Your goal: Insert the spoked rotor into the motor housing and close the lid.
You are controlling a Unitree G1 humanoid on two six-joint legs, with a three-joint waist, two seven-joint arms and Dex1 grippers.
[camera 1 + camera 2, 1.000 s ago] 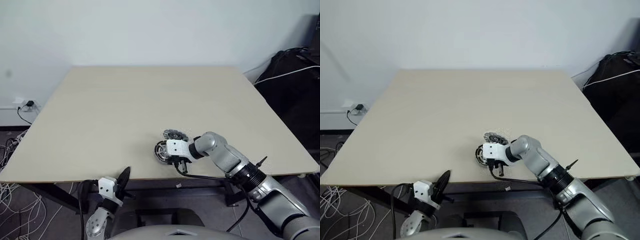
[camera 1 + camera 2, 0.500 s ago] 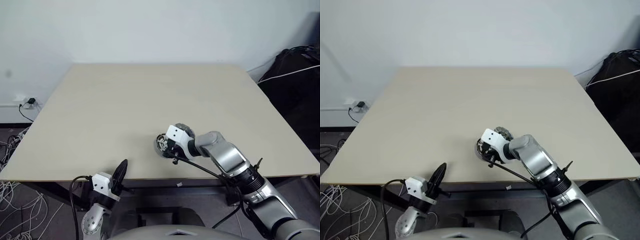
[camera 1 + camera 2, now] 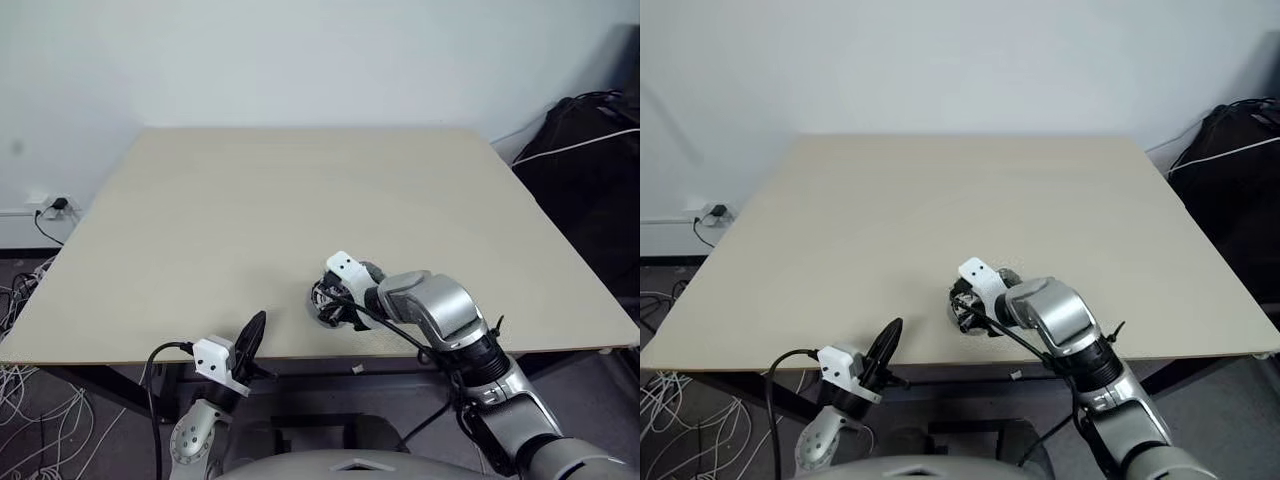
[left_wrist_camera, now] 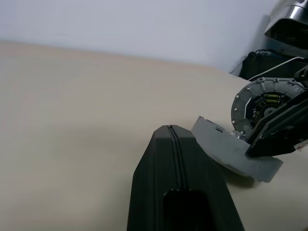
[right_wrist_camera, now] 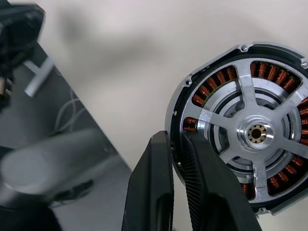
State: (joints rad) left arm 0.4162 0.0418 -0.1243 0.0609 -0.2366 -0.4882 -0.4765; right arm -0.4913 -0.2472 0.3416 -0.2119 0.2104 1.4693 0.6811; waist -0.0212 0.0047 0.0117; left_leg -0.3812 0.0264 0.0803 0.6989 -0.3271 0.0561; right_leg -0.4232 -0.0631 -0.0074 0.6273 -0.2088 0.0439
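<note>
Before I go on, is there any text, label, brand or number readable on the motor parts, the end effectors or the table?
None can be read.
Motor housing: bare metal spokes and copper windings, no marking visible.
Lid: plain grey, no print visible.
Right end effector, shut on the housing rim: plain black.
Left end effector, shut: plain black.
Table: no label.

Even, soft indoor light; right wrist view's near foreground blurred.

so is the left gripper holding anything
No, the left gripper is shut on nothing, short of the lid on the table.
</note>
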